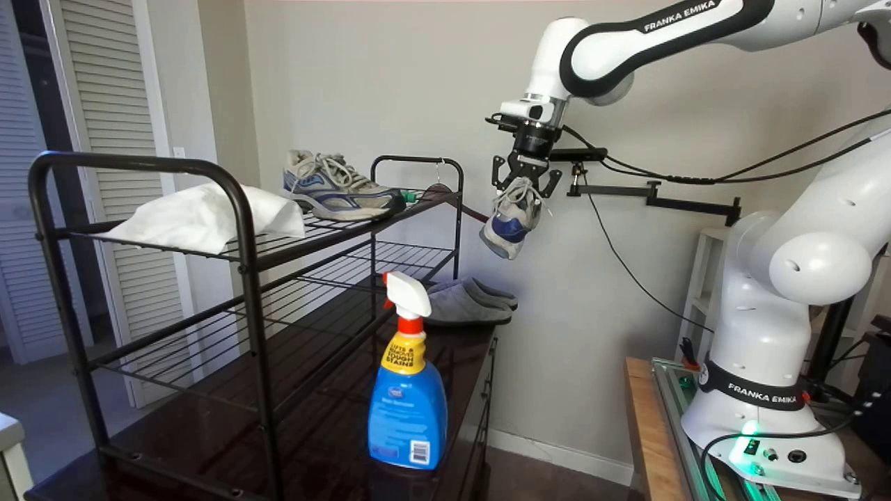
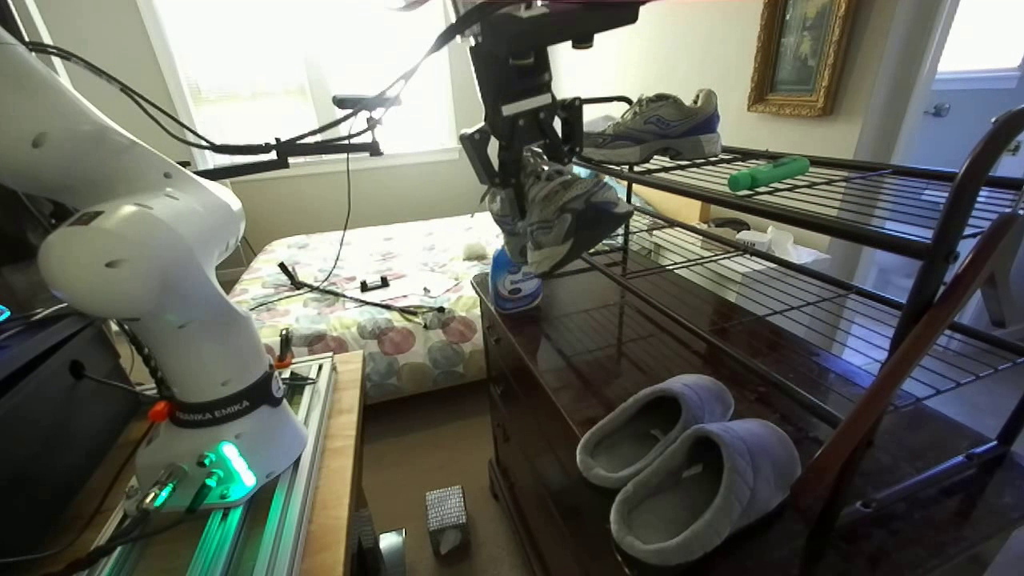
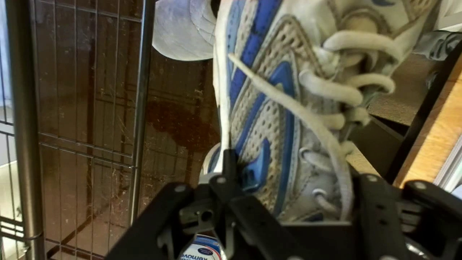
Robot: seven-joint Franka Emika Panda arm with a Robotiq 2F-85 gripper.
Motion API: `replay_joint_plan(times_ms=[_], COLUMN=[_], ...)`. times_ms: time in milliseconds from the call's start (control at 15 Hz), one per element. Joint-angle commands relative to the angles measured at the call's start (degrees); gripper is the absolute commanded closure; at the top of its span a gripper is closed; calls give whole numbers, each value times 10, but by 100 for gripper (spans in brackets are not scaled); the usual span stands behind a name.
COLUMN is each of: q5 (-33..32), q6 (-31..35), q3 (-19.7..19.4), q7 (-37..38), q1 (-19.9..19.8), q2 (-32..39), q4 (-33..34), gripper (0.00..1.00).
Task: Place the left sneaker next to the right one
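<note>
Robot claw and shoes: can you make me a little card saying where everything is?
Gripper: closed on one sneaker, held tilted in the air beside the rack
Other sneaker: on the rack's top shelf
Also on that shelf: crumpled white sheet, green object
On the dresser: rack, grey slippers, spray bottle
Job: not done; sneakers aren't side by side yet

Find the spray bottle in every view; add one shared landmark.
In an exterior view: spray bottle at lower middle.
In an exterior view: spray bottle near center, top hidden by the held sneaker.
In the wrist view: spray bottle at bottom edge, left of center, partly showing.
Shared landmark: rack, in both exterior views and at the wrist view's left.
</note>
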Motion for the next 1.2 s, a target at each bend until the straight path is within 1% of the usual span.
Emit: replay_joint_plan(times_ms=[0,67,133,267,467,533,667,867,1000,1133], q5=[-11,-9,-7,-6,-6,3,-2,5,16,12], q6=[-40,-42,-20,-27,-31,-24,-31,-70,-95,-132], q3=[-12,-11,-12,-12,-13,-20,-28,-40,-49,-52], q7=[-17,-10,-2,-2,-3,-21,-63,-135,-173,-216], q1=[19,19,19,20,20,28,40,58,68,78], q2=[6,12,0,2,6,4,-12,-29,-30,-24], q4=[62,74,36,53,57,60,74,103,126,159], gripper=[63,63,38,38,38,63,63,63,63,63])
